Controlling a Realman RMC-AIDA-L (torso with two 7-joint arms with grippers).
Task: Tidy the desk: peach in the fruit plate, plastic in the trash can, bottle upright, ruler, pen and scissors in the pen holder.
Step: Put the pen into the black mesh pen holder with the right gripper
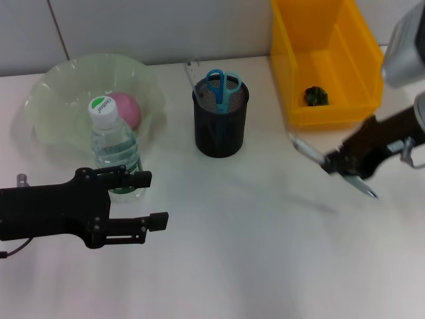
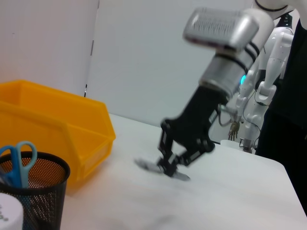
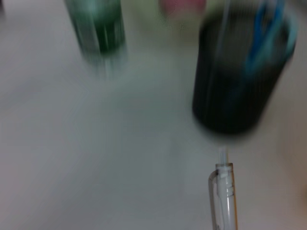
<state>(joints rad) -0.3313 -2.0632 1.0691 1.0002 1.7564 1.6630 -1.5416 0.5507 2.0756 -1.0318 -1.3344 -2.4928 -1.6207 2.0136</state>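
I have the pen (image 1: 332,165) clamped in the right gripper (image 1: 342,164), held crosswise above the table (image 1: 252,252) toward its right edge, just in front of the yellow trash can (image 1: 325,60). The pen is light, stiff and smooth-barrelled, so it could pivot in the grip; I judge the hold sits roughly mid-barrel, though motion blur makes that hard to confirm. It will need tipping near vertical before it goes in.

The pen holder (image 1: 220,119) stands near the middle of the table's back half, already carrying the scissors (image 1: 221,85) and what looks like the ruler (image 1: 194,76); those handles crowd the opening and are the main obstacle.

Bottle (image 1: 114,145) stands upright in front of the fruit plate (image 1: 66,86), peach (image 1: 126,108) inside. Left gripper (image 1: 151,201), fingers apart, idles at the front left just beside the bottle.
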